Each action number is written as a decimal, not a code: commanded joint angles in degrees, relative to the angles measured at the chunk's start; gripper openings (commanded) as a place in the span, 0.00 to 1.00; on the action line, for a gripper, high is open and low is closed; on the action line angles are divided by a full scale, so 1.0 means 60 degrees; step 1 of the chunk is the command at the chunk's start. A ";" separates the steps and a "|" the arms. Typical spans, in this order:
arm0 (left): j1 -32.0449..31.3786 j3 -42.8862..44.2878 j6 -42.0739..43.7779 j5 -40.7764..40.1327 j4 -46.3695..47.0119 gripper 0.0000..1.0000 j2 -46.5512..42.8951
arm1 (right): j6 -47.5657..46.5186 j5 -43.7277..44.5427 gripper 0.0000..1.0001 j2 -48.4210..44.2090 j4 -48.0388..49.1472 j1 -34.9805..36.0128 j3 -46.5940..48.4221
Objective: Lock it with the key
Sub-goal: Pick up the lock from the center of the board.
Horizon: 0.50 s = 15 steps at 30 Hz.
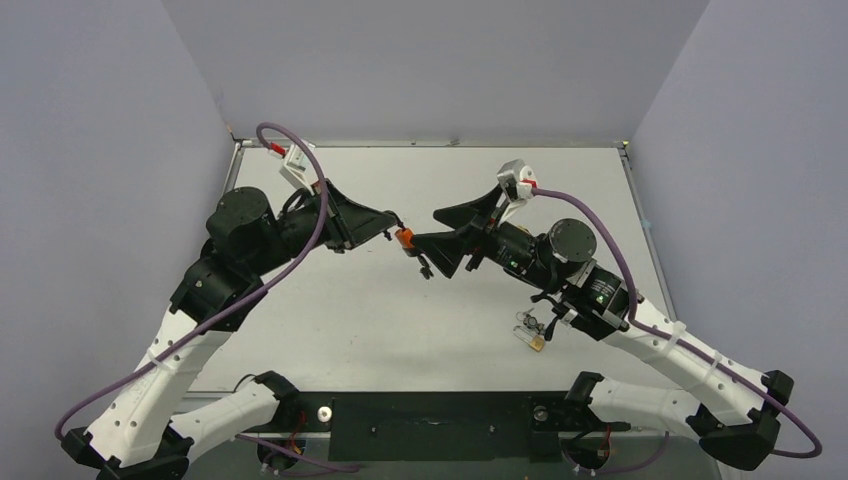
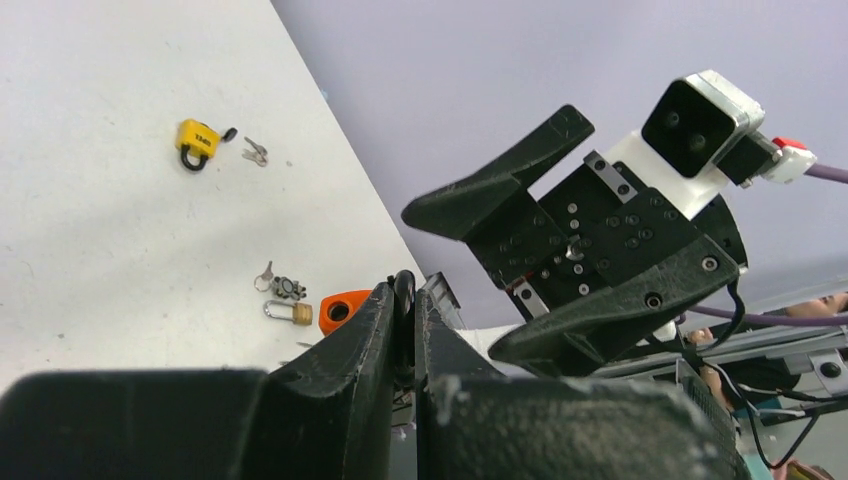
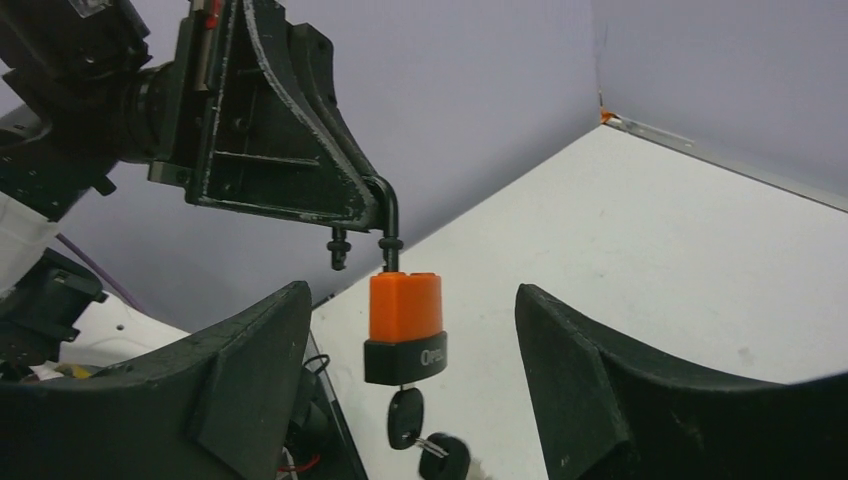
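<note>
An orange padlock [image 3: 405,320] with a black base hangs in the air by its black shackle [image 3: 388,215]. My left gripper [image 2: 405,287] is shut on that shackle. The shackle is open, its free leg [image 3: 338,248] clear of the body. A black-headed key [image 3: 404,415] sits in the keyhole underneath, and a second key [image 3: 443,458] dangles from it. My right gripper [image 3: 410,295] stands open, its fingertips just short of the padlock without touching it. From above, the padlock [image 1: 404,238] hangs between the two grippers over the table's middle.
A yellow padlock [image 2: 197,140] with small keys [image 2: 255,152] lies on the white table [image 2: 100,230]. A small brass padlock [image 2: 290,313] and a key bunch [image 2: 280,287] lie beneath the right arm [image 1: 600,300]. Purple walls enclose the table on three sides.
</note>
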 commanded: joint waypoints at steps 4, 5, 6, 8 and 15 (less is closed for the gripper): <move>-0.0145 0.1255 0.0222 -0.1073 -0.0130 0.00 0.0086 | 0.0057 0.0607 0.64 0.0465 0.1474 0.0758 -0.0078; -0.0157 0.1395 0.0223 -0.1133 -0.0151 0.00 0.0126 | -0.0037 0.0682 0.63 0.0506 0.1483 0.0822 -0.0073; -0.0166 0.1521 0.0216 -0.1150 -0.0182 0.00 0.0150 | -0.0097 0.0892 0.63 0.0569 0.1484 0.0933 -0.0064; -0.0193 0.1715 0.0179 -0.1224 -0.0240 0.00 0.0222 | -0.0268 0.1233 0.60 0.0651 0.1472 0.1061 -0.0032; -0.0266 0.2233 0.0235 -0.1459 -0.0632 0.00 0.0430 | -0.0300 0.1625 0.43 0.0923 0.2090 0.1225 -0.0050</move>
